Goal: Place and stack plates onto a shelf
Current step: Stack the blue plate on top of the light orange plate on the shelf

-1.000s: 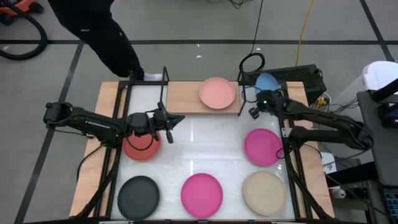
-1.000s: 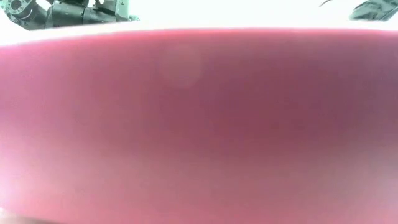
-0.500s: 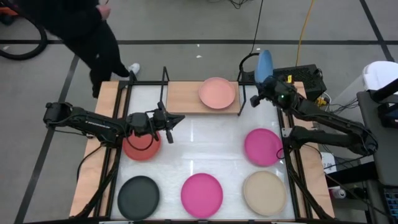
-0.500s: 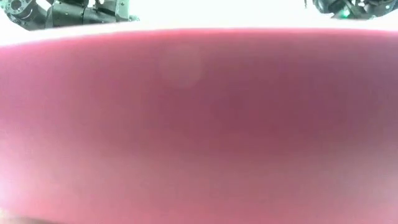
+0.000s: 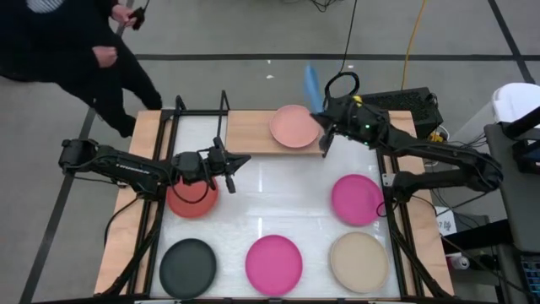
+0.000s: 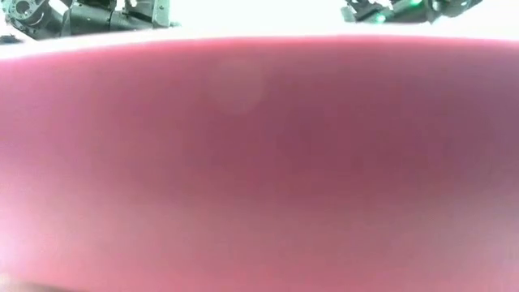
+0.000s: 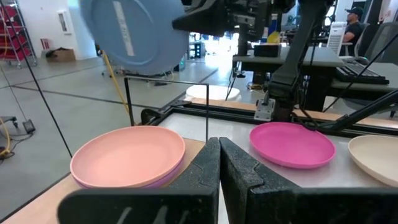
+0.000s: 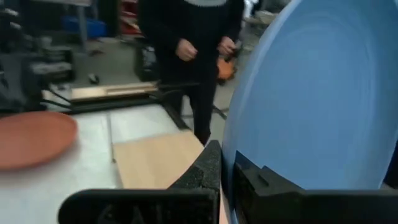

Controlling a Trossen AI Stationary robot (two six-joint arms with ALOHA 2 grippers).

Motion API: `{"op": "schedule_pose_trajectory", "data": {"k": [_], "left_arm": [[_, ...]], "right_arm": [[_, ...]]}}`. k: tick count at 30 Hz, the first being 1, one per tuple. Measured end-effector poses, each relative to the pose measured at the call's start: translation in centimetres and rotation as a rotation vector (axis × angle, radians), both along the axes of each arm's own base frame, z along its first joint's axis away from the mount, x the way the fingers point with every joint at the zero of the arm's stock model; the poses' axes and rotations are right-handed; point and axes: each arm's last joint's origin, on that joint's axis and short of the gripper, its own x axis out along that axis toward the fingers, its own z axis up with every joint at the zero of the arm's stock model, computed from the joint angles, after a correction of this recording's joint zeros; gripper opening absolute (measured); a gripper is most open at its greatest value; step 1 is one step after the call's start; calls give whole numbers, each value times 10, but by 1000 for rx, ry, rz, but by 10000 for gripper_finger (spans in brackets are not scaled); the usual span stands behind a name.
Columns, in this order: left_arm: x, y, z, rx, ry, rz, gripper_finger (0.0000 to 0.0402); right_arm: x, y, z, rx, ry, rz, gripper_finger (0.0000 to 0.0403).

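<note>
- Eight round flat plates visible: light pink plate (image 5: 294,127) on a purple one on the light-wood shelf board (image 5: 249,133); five on the white tabletop (image 5: 270,198).
- Right gripper (image 5: 321,112), at the shelf's right edge, clamps the tilted blue plate (image 5: 313,84).
- Left gripper (image 5: 229,165), fingers together, empty, beside the red plate (image 5: 192,198).

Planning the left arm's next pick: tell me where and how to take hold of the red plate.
Grip the red plate by its raised rim, one finger over the lip and one under, as the right gripper holds the blue plate. It lies flat on the table, so its face offers nothing to pinch. The left gripper is beside its far right edge, so that edge is probably nearest.
</note>
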Motion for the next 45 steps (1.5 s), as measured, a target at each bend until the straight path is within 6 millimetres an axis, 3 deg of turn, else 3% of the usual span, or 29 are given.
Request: {"op": "schedule_pose_trajectory", "data": {"k": [9,18,31,40,45], "left_arm": [[0,0,0,4,1,0,5],[0,0,0,12,4,0,5],[0,0,0,19,6,0,5],[0,0,0,20,7,0,5],[0,0,0,20,7,0,5]], "right_arm": [[42,-5,-26,-67,183,99,0],[64,-13,-65,-62,347,127,0],[71,-17,-92,-8,454,137,3],[66,-15,-99,29,538,147,3],[66,-14,-100,28,557,153,25]]}}
